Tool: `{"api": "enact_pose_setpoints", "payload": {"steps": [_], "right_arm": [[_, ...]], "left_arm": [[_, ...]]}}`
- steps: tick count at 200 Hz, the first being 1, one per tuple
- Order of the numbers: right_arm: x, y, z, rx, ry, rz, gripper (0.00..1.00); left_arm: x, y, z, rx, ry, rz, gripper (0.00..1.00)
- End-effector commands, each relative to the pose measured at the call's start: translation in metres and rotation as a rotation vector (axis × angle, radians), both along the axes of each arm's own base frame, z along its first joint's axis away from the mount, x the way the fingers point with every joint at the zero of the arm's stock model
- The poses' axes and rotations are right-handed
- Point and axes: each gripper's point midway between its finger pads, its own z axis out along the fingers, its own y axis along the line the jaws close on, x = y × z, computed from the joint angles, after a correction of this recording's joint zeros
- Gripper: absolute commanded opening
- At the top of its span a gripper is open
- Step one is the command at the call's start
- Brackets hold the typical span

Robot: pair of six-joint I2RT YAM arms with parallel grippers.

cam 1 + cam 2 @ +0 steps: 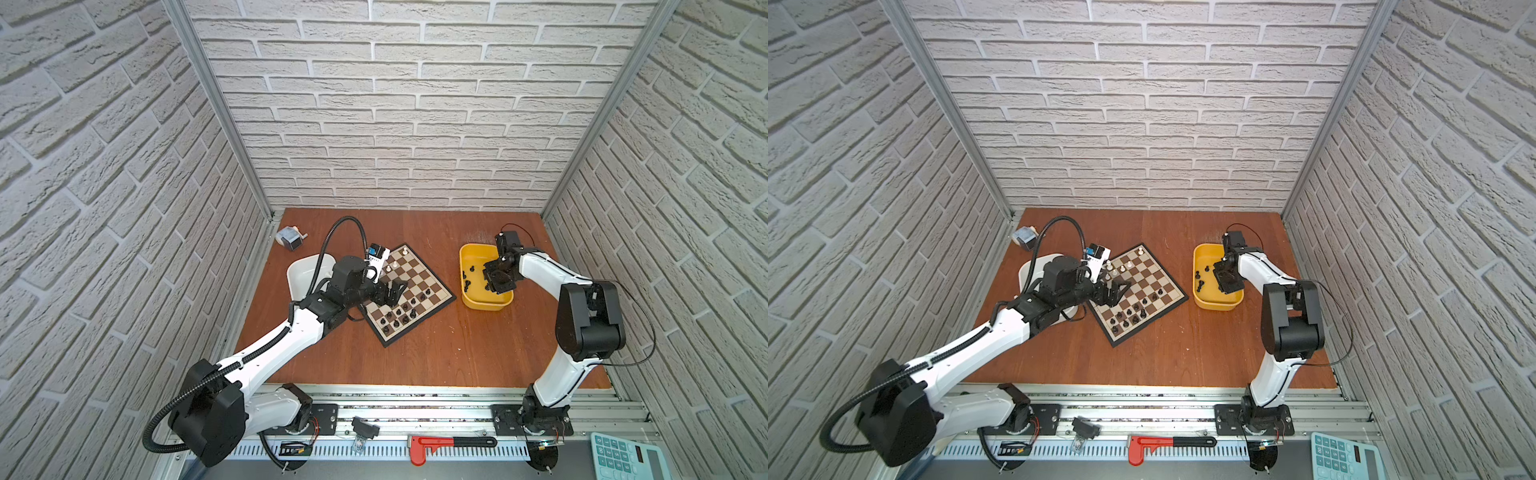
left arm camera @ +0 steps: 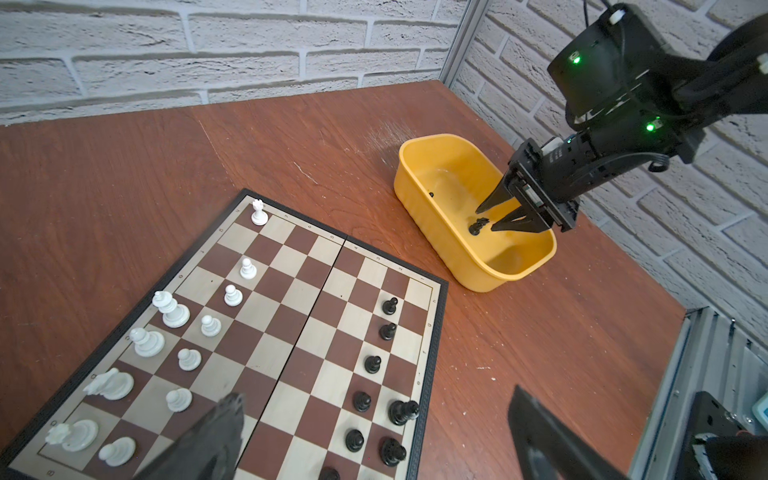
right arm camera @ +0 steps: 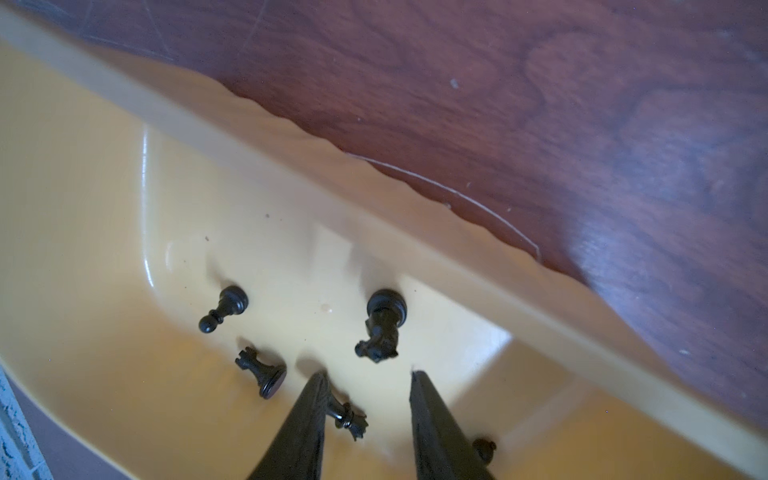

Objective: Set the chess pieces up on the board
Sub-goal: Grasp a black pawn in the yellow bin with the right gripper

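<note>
Tiny coordinate marks run along the margin of the board (image 2: 286, 286), too small to read.

In both top views the left arm (image 1: 291, 336) hides most of the white tub (image 1: 301, 274) and a corner of the board (image 1: 415, 270), and the chessmen (image 1: 405, 320) are too small to name. In the right wrist view the rim of the yellow tub (image 3: 291, 166) is blurred, and a black piece (image 3: 486, 449) sits half behind a finger (image 3: 436, 428) of the right pincer (image 3: 368, 373). The left wrist view's edge cuts off a second black piece (image 2: 328, 473).
</note>
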Motion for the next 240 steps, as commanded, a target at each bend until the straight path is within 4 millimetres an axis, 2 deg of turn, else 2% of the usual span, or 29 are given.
{"api": "enact_pose_setpoints", "payload": {"steps": [1, 82, 125, 195, 214, 240], "right_arm": [[0.005, -0.003, -0.003, 0.018, 0.0, -0.029, 0.35], [0.007, -0.008, -0.008, 0.026, 0.006, -0.058, 0.27], [0.009, -0.01, -0.011, 0.038, 0.007, -0.064, 0.27], [0.013, -0.01, -0.015, 0.053, 0.003, -0.065, 0.15], [0.017, -0.009, -0.012, 0.053, -0.015, -0.056, 0.07], [0.024, -0.014, -0.001, 0.008, -0.045, -0.006, 0.06]], "left_arm": [[-0.002, -0.005, 0.012, -0.043, -0.04, -0.021, 0.98], [-0.005, -0.008, 0.013, -0.062, -0.036, -0.042, 0.98], [-0.007, -0.01, 0.013, -0.069, -0.035, -0.055, 0.98], [-0.009, -0.012, 0.012, -0.07, -0.032, -0.061, 0.98], [-0.008, -0.012, 0.012, -0.072, -0.032, -0.062, 0.98], [-0.009, -0.012, 0.014, -0.075, -0.038, -0.062, 0.99]]}}
